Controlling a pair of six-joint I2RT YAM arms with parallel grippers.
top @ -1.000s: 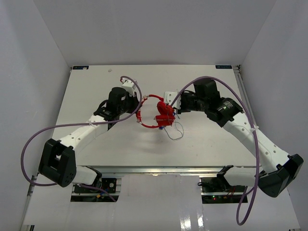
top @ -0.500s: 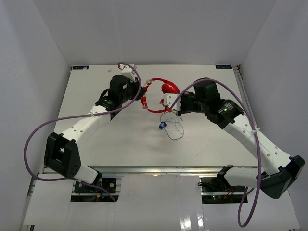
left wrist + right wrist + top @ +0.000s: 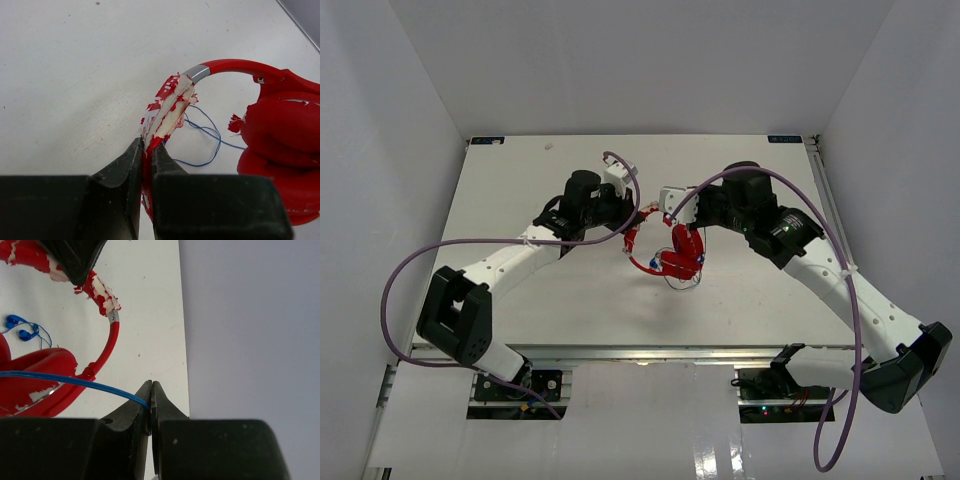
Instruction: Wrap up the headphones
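Headphones (image 3: 682, 255) well inside table (image 3: 520, 180) edges

Lab: white-walled booth (image 3: 650, 60) w/ table (image 3: 510, 180).

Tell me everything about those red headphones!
The headphones are shiny red, with a curved headband and two round earcups close together. The headband's padding is torn, showing cream foam. A thin blue cable trails from them. The left gripper pinches the headband in its jaws; the right gripper pinches the cable.
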